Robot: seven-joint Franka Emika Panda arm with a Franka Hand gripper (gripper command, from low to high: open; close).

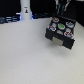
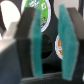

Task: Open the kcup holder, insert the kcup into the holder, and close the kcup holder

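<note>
The holder (image 1: 61,31) sits on the white table (image 1: 30,60) toward the exterior view's right, and its tray looks pulled out toward the camera, with round pod tops showing in the slots, so I judge the opening step done. What I cannot settle is whether the kcup is already seated: in my wrist view a green-topped pod (image 2: 44,12) lies below and between my fingers, next to an orange-marked pod (image 2: 58,46), both seemingly resting in dark slots. If that green one is the kcup, insertion is finished or nearly so, and closing the tray is what remains. My gripper (image 2: 47,42) is spread fairly wide; the teal pads (image 2: 31,50) stand well apart with clear space between them, and nothing is pinched there. I appear to touch nothing, hanging just above the tray. In the exterior view my gripper can be made out at the top, just above the holder.
</note>
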